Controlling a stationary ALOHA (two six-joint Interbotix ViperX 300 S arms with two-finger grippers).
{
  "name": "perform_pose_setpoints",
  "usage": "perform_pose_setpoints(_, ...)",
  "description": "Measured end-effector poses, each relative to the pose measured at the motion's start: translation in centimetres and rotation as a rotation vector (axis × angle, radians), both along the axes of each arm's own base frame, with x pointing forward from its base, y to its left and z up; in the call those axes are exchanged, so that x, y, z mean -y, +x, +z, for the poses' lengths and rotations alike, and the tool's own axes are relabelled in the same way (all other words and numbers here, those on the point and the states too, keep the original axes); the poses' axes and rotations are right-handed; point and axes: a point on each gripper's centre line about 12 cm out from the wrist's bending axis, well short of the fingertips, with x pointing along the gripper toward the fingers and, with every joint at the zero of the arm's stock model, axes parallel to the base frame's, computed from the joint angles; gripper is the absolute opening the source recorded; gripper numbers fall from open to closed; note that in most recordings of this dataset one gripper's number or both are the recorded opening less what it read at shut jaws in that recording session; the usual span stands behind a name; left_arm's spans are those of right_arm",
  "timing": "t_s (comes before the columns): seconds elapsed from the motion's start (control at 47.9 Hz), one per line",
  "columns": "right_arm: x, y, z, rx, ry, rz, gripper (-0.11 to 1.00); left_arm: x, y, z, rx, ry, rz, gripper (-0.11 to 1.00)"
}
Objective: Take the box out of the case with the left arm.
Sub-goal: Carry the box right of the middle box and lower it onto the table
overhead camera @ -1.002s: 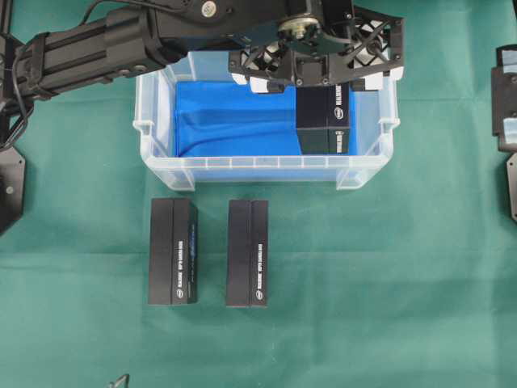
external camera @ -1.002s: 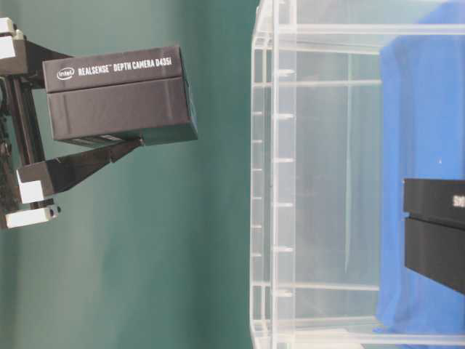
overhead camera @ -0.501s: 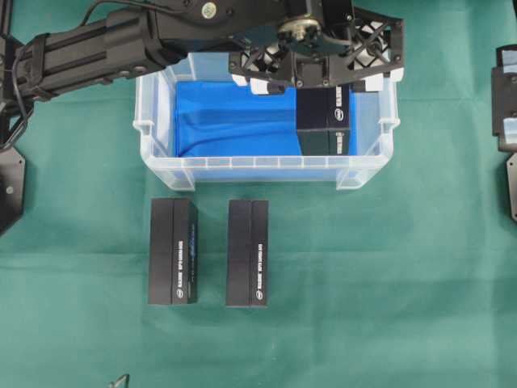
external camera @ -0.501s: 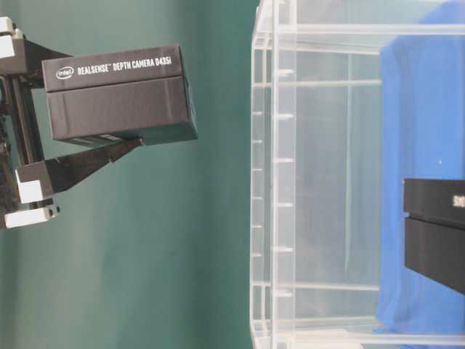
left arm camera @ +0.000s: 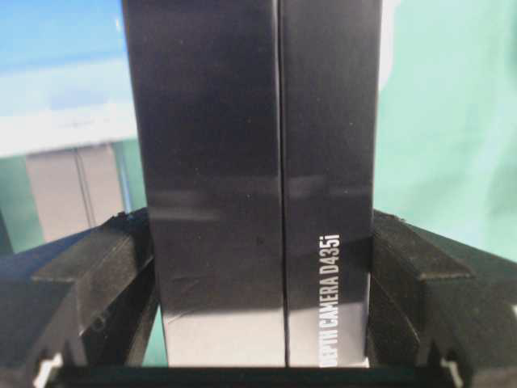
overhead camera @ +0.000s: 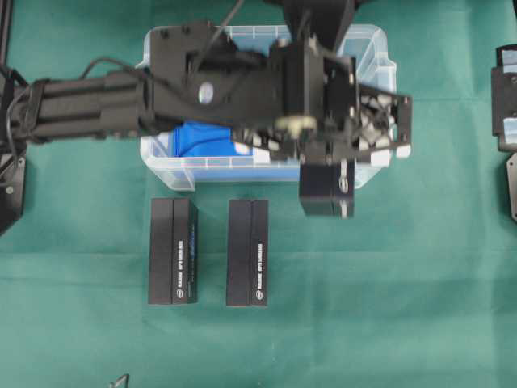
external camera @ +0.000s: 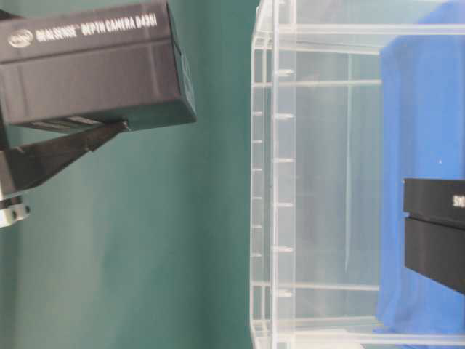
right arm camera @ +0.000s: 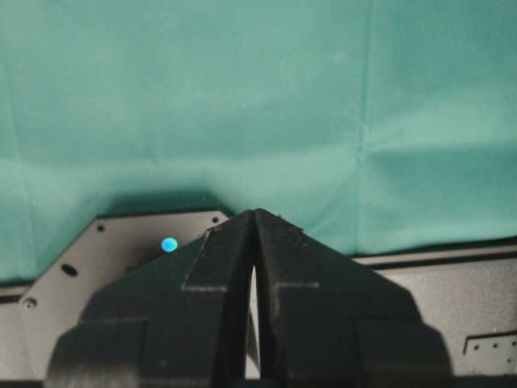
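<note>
My left gripper [overhead camera: 334, 168] is shut on a black box [overhead camera: 337, 196] printed "DEPTH CAMERA D435i" and holds it in the air just past the front rim of the case [overhead camera: 164, 161]. In the left wrist view the box [left arm camera: 250, 186] fills the gap between both fingers [left arm camera: 85, 279]. From table level the held box [external camera: 94, 69] hangs outside the clear case wall [external camera: 265, 182]. No second black box [external camera: 434, 233] lies inside on the blue cloth [external camera: 418, 109]. My right gripper [right arm camera: 255, 217] is shut and empty.
Two more black boxes [overhead camera: 173, 250] [overhead camera: 247, 252] lie side by side on the green cloth in front of the case. The left arm [overhead camera: 97, 101] covers most of the case's inside from above. The right arm [overhead camera: 505, 105] rests at the right edge over its base plate [right arm camera: 105, 259].
The left gripper has carried the box from above the case's right rear part forward over the front rim. At table level the box has shifted up and looms larger.
</note>
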Motion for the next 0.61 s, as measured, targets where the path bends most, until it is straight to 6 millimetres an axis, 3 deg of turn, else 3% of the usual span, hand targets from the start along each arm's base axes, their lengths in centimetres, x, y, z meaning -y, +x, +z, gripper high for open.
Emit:
perform_pose_setpoints(0.396, 0.0, 0.0, 0.0, 0.000, 0.000, 0.000, 0.02, 7.1, -0.8, 0.0, 0.016, -0.011, -0.026, 0.61)
perform_pose_setpoints(0.605, 0.0, 0.0, 0.0, 0.000, 0.000, 0.000, 0.02, 8.8, -1.2, 0.0, 0.024, -0.020, -0.007, 0.61)
